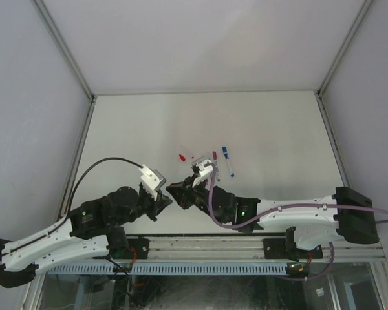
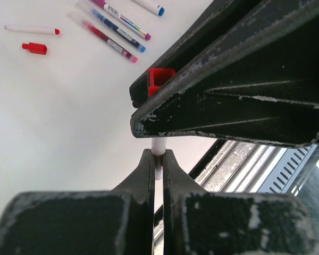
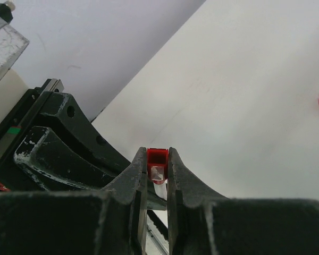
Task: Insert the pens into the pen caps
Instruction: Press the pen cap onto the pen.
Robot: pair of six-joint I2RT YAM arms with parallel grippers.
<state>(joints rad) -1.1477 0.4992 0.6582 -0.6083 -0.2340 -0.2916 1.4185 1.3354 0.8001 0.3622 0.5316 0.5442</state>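
Pen and cap meet in the air between my two tools, over the near part of the bench. My left tool is clenched on the white barrel, and only a short stub shows past the fingertips. My right tool pinches the red cap. Something white shows at the cap's mouth, so I judge the tip is at the opening or just inside. How deep it sits I cannot tell.

The main risk, as I see it, is pushing off-axis. If barrel and cap are not in line, the tip jams on the rim and the cap twists in my right grip or pops out. It would then likely drop toward the rail at the bench edge, where it is hard to reach. The smooth barrel could also slide back through my left fingers under the push, leaving the cap only half seated. My fingertips are nearly touching, so they may collide before the cap is home.

The other pens and a loose cap lie well apart.
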